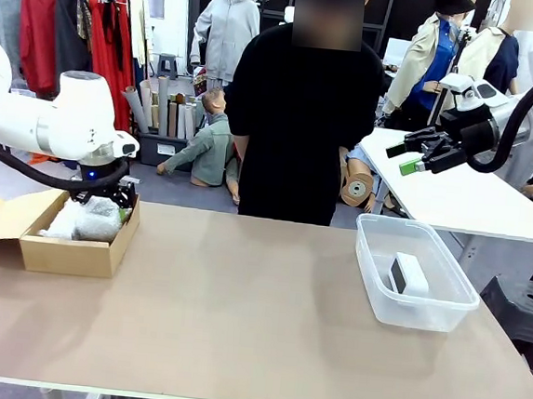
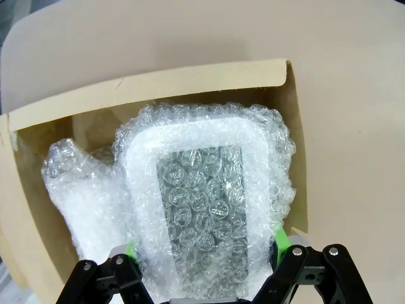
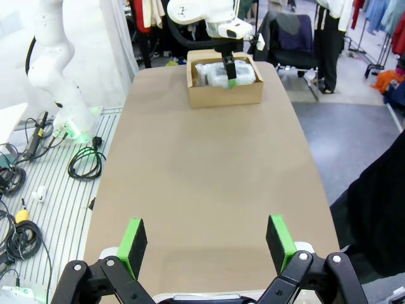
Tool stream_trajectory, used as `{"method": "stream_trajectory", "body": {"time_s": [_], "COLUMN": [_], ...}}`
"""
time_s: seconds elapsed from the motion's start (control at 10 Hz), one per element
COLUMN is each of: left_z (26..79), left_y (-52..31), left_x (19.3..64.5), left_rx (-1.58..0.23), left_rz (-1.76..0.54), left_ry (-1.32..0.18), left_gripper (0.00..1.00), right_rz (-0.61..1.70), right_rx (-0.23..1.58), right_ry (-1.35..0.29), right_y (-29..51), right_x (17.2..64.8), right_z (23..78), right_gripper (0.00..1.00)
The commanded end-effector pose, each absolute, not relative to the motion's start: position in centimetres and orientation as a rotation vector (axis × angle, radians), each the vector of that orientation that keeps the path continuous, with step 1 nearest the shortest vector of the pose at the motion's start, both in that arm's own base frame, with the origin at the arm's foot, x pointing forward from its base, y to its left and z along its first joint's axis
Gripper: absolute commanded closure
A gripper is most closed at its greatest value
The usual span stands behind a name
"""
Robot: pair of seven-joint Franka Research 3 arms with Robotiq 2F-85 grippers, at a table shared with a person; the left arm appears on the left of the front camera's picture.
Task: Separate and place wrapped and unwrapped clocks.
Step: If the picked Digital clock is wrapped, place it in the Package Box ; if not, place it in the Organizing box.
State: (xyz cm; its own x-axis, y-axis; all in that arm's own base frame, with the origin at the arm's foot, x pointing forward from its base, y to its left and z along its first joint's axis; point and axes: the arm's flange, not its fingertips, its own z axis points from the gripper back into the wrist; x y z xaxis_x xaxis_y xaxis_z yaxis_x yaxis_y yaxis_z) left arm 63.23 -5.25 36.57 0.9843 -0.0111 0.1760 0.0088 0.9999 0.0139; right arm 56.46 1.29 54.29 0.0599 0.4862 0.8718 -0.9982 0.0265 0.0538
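The left gripper is lowered into the cardboard box at the robot's left end of the table, and its two green-padded fingers are pressed on both sides of a bubble-wrapped clock, so it is grasping this bundle. The clock's long axis lies level in the box, square to the downward-pointing fingers, and the jaws hold it across its short side at the near end. Just beside it, touching it, a second bubble-wrapped bundle lies against the box wall.

The right gripper hangs high above the table with its jaws fully apart and nothing between them. In the front view it is above the clear plastic bin, where the bare white clock rests.

I judge that the held clock is at its place, so the coming move is to release it and rise straight up square to that long axis, away from the neighbour bundle.
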Motion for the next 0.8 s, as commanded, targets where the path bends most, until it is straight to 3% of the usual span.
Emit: {"method": "stream_trajectory", "body": {"time_s": [0.0, 0.7], "left_z": [36.2, 34.7], "left_y": [-5.0, -5.3], "left_x": [63.8, 64.5], "left_rx": [0.031, 0.038], "left_rz": [0.003, -0.001], "left_ry": [-0.17, -0.145], "left_gripper": [1.0, 1.0], "right_rz": [1.359, 1.359], "right_rx": [0.842, 0.842], "right_ry": [-0.795, -0.795], "right_y": [1.3, 1.3], "right_x": [56.4, 56.4], "right_z": [54.4, 54.4], "right_gripper": [0.0, 0.0]}}
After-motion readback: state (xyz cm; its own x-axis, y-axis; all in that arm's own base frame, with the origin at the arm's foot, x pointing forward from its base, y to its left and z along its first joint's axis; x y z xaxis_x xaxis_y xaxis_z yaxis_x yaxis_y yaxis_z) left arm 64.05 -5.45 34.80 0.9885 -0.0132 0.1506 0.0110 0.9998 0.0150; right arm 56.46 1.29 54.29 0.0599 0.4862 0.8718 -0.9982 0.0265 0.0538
